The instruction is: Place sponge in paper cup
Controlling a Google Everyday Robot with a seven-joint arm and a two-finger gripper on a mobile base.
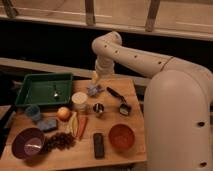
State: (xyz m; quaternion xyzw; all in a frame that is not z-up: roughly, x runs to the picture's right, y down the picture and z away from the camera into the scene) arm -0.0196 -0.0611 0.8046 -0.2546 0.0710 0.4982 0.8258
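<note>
In the camera view, your gripper (94, 90) hangs over the back middle of the table (108, 123), just right of the paper cup (79, 100). It is partly open, but you cannot tell whether it grips anything. The bluish block that reads as the sponge (48, 124) lies near the front left, well apart from the gripper, beside a blue cup (33, 112) and behind a purple bowl (27, 143). 1 green tray (30, 95) sits left of the paper cup.
</note>
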